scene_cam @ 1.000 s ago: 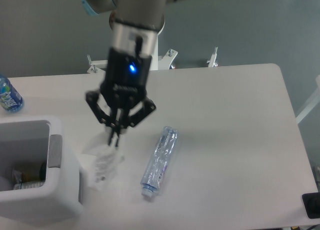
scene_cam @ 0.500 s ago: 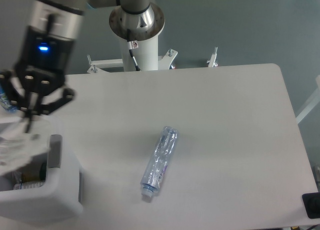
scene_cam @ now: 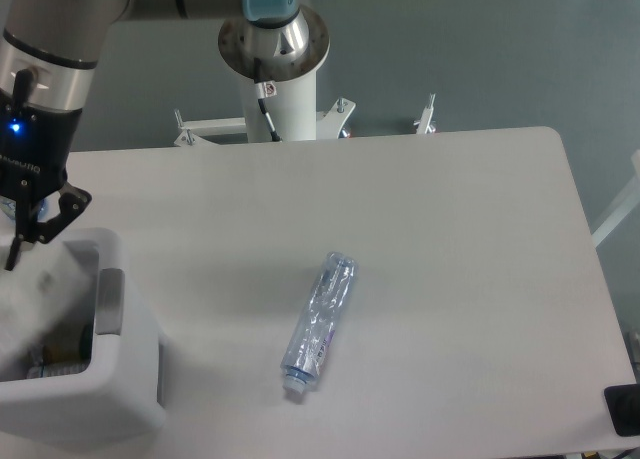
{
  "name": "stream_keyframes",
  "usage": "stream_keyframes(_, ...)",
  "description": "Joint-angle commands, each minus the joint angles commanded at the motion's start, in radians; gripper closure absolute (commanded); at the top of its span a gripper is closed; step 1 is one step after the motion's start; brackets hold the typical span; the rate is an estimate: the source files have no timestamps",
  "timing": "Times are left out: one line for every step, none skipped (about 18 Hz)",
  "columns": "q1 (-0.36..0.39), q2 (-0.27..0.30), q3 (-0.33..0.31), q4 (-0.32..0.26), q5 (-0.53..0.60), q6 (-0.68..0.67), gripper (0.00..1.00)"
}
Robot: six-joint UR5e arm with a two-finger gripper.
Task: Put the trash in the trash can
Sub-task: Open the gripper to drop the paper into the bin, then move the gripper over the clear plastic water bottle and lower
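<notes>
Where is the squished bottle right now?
The squished bottle lies flat near the middle of the table, cap end toward the front edge, to the right of the white trash can and touching nothing.

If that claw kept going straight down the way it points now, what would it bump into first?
Most likely the white paper wrapper falling into the trash can, since the gripper points down over the opening; the height gap is unclear.

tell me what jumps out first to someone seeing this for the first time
The crushed clear plastic bottle lies alone near the middle of the white table, cap toward the near edge. At far left the gripper hangs over the white trash can, with something pale and blurred, probably the crumpled paper wrapper, falling into the bin below it.
</notes>
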Motion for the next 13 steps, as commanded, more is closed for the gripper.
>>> stream_keyframes(0.017,0.0,0.009,0.0,0.002,0.0,0.04)
stream_keyframes(0.043,0.0,0.015,0.002,0.0,0.002,0.0)
stream_keyframes(0.073,0.002,0.018,0.003,0.0,0.002,0.0)
stream_keyframes(0.109,0.002,0.019,0.003,0.0,-0.002,0.0)
stream_keyframes(0.141,0.002,0.019,0.006,0.002,-0.003,0.0)
stream_keyframes(0.169,-0.001,0.015,0.008,0.003,-0.002,0.0)
stream_keyframes(0.19,-0.003,0.012,0.011,0.012,0.0,0.0)
stream_keyframes(0.216,-0.006,0.009,0.014,0.029,0.002,0.0)
stream_keyframes(0.239,-0.014,0.012,0.014,0.043,0.009,0.0)
stream_keyframes(0.262,-0.018,0.011,0.017,0.052,0.041,0.0)
stream_keyframes(0.285,-0.024,0.008,0.017,0.055,0.093,0.0)
stream_keyframes(0.302,-0.044,0.003,0.015,0.084,0.144,0.0)
stream_keyframes(0.314,-0.051,0.002,0.014,0.139,0.159,0.0)
